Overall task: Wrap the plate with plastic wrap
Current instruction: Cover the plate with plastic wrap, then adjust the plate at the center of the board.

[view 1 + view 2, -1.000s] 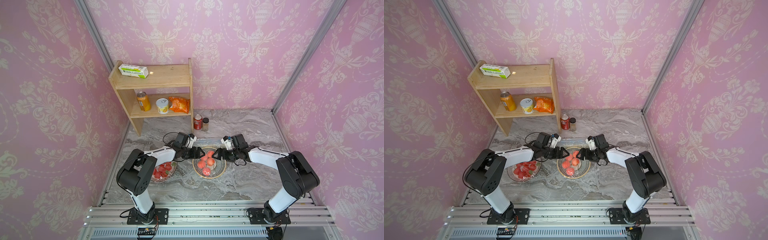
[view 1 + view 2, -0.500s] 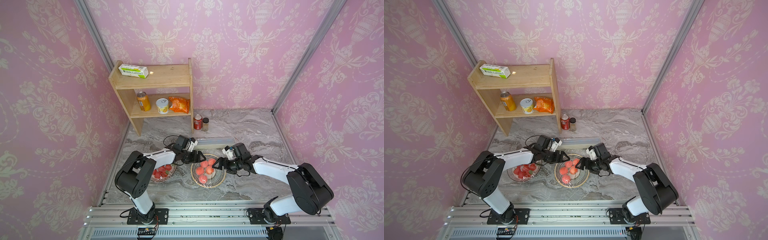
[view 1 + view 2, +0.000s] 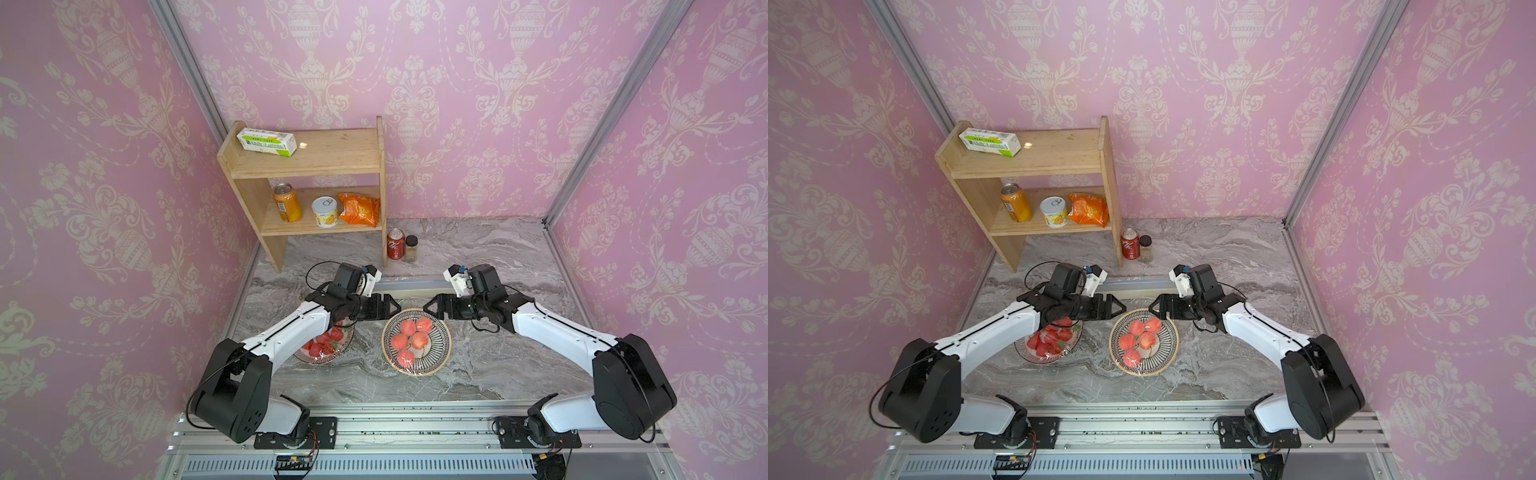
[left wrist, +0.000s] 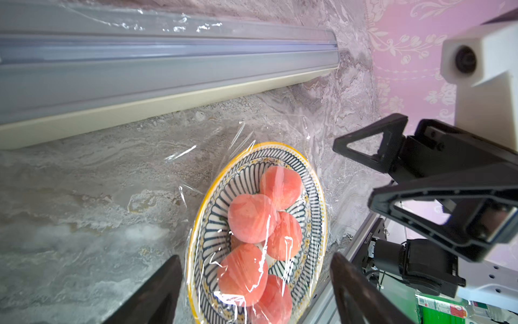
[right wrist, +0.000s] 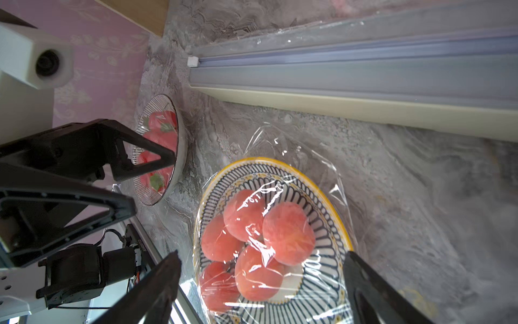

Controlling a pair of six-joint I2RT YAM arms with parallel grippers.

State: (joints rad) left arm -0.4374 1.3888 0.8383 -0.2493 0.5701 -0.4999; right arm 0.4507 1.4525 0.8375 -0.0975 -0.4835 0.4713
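We found the left tool (image 3: 395, 307) and right tool (image 3: 430, 307) apart and empty above the plate's (image 3: 442, 353) far rim, evidently because the wrap (image 5: 269, 140) covered the plate. The box (image 3: 409, 286) lay behind the plate.

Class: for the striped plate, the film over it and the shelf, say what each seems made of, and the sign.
The striped plate is probably glazed ceramic: smooth, painted rim. The plastic wrap is thin clear glossy plastic: creases and glints. The shelf looks like pale unpainted wood: faint grain, matt surface.
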